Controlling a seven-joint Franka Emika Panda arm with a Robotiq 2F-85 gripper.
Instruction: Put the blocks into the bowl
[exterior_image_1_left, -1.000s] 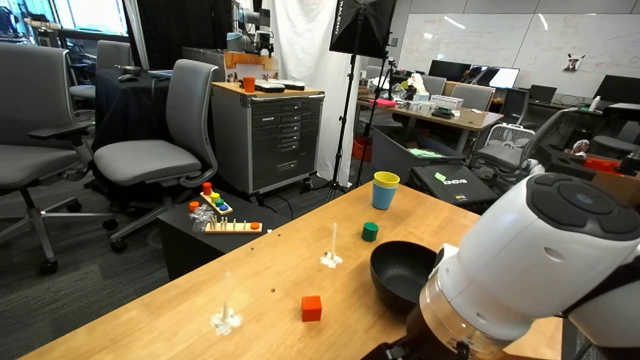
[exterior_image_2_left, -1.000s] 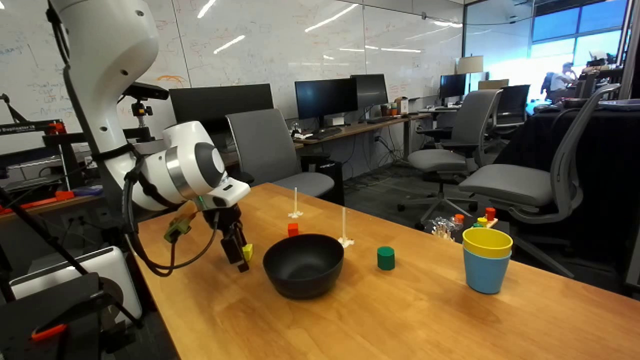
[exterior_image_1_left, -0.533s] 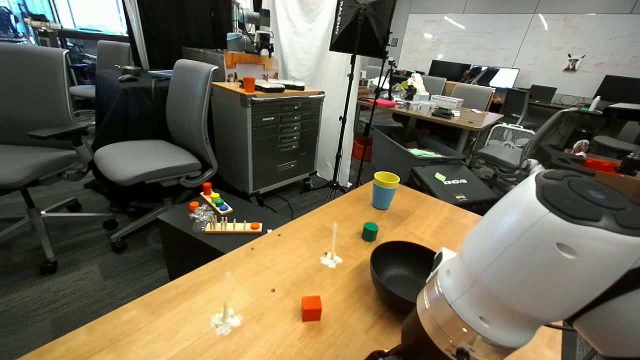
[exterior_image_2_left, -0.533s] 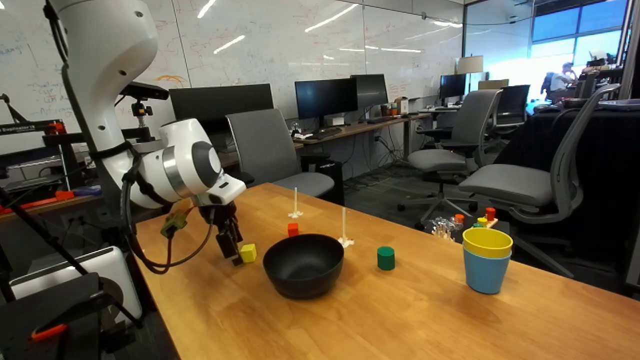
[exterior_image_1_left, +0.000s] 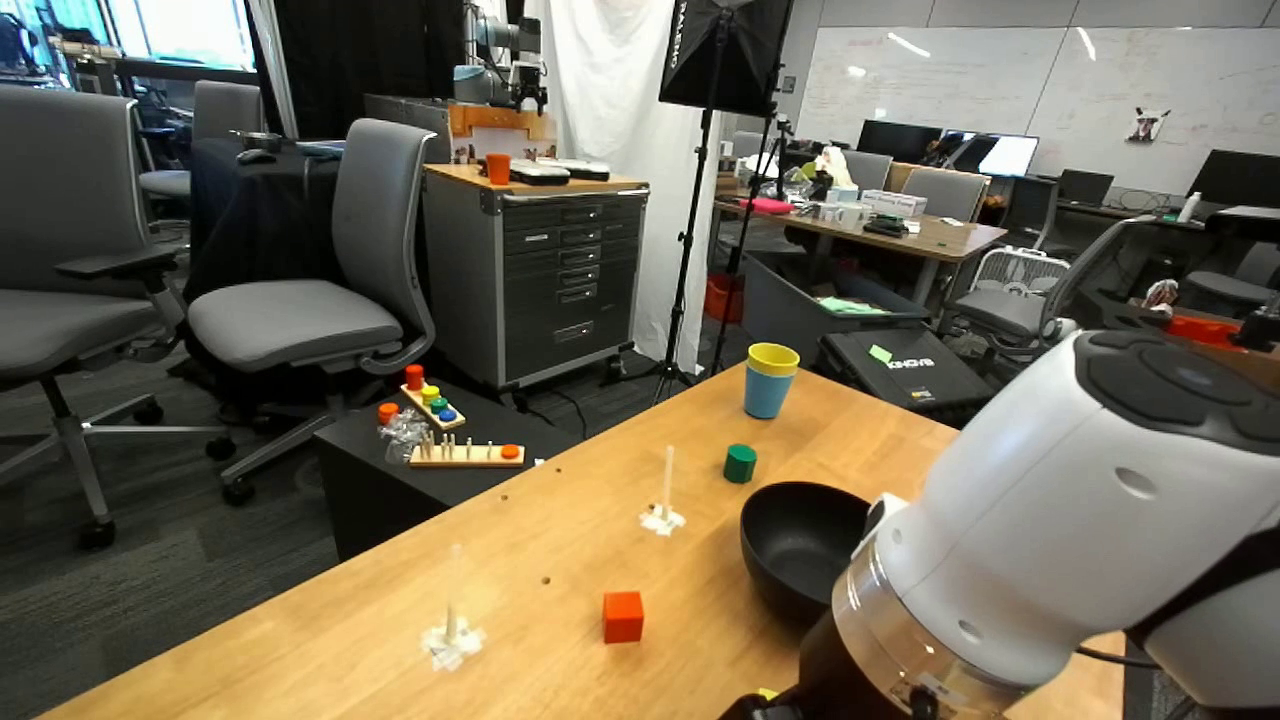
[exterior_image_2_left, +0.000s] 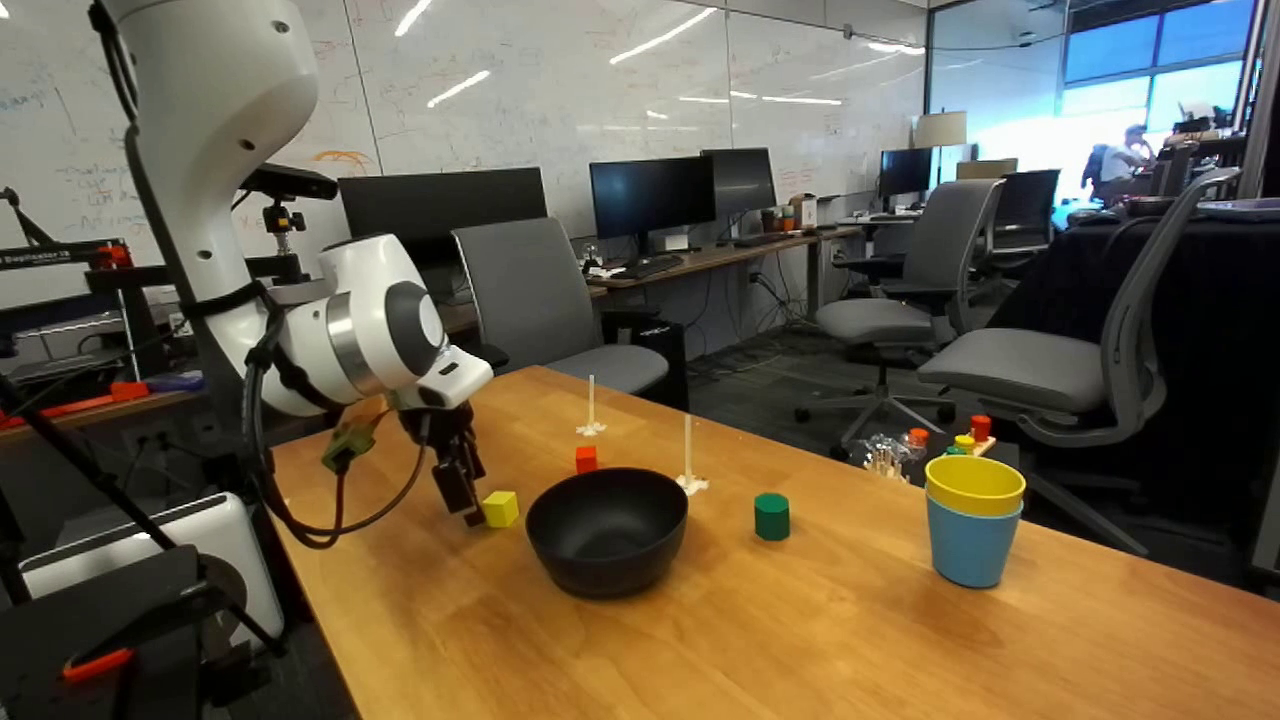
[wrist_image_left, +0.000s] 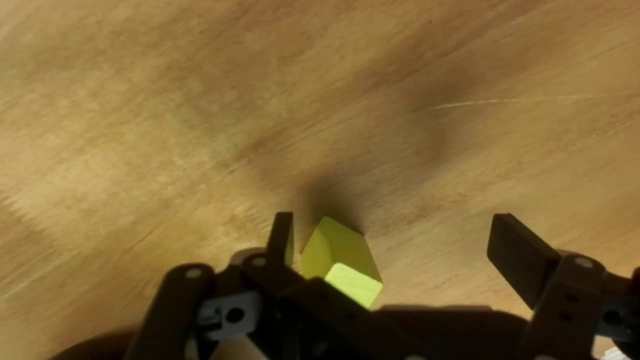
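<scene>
hand running off the wrist view's bottom, covering part of the yellow block, that block a mere sliver in an exterior view, bowl there partly tucked behind the arm, whiteboard scribbles too faint to read from here

Wood over this table, smooth with a soft sheen, and the wrist view brings the grain up (a thin pale scratch runs there, too). Matt black on the bowl, smooth inside. Flat, smooth faces on the yellow block; the red block looks just as even. The cups read as smooth plastic. Glossy white on the arm, shiny metal on its ring, dull black on the gripper. Cloth on the chair, glossy glare off the whiteboard.
</scene>
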